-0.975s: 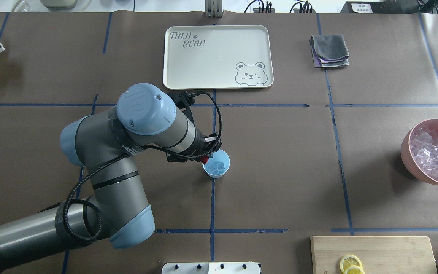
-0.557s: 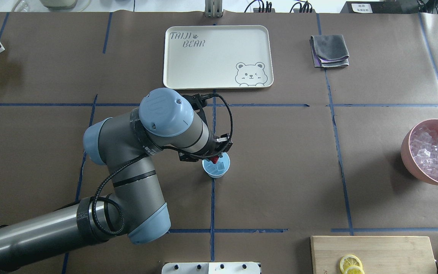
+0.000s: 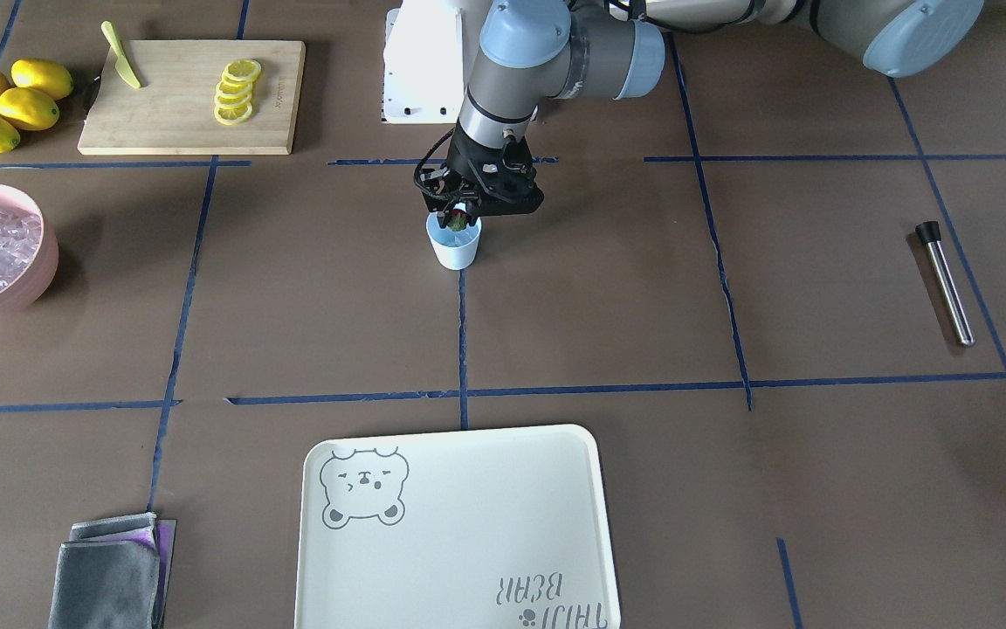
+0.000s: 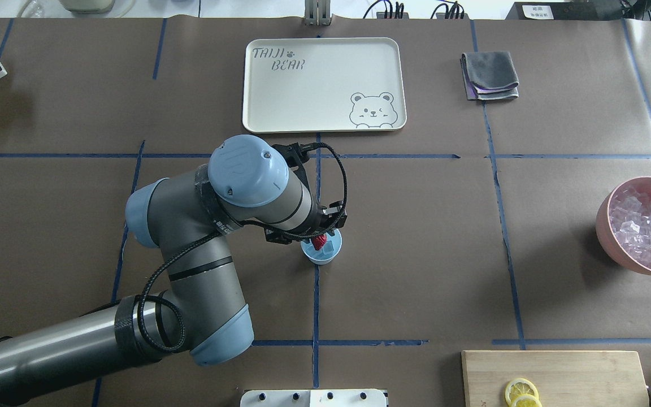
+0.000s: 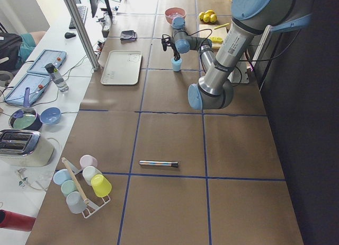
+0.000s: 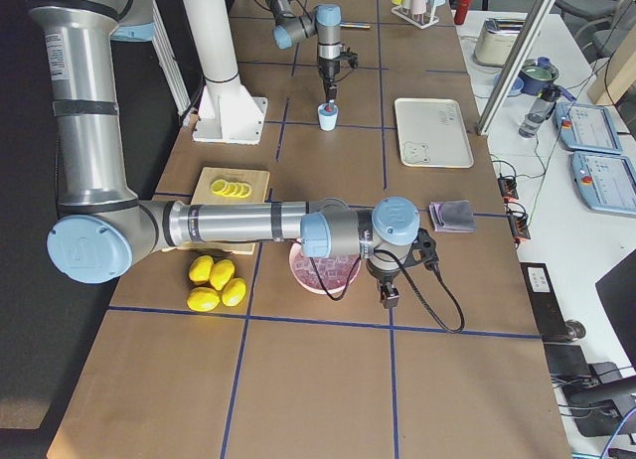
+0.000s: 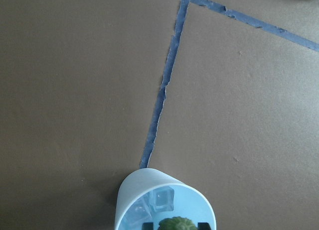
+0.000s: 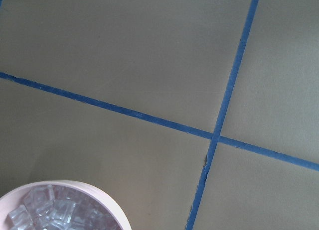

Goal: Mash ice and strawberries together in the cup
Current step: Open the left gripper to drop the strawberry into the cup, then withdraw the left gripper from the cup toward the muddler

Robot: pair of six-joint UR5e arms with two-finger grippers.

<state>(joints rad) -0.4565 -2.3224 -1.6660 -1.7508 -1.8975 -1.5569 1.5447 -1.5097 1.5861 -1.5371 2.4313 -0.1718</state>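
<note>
While pinching the strawberry point(image 7: 175, 223) in the left gripper point(image 3: 459, 213) at the mouth of the cup point(image 3: 454, 250), mid-table and well apart from every edge, stands at the drop step above the ice point(image 7: 161, 200). Calls next for parting the jaws. Cannot tell the strawberry's depth.

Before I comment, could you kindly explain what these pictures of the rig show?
These are two robot arms at a table, filmed from overhead, from the front, from both ends and from each wrist. The left gripper holds a tiny red strawberry with a green cap at the mouth of a small white cup, pale blue inside, which holds clear ice cubes. The right gripper hangs by a pink bowl of ice. Nearby: a cream bear tray, a wooden board with lemon slices, a grey cloth, a steel rod.
</note>
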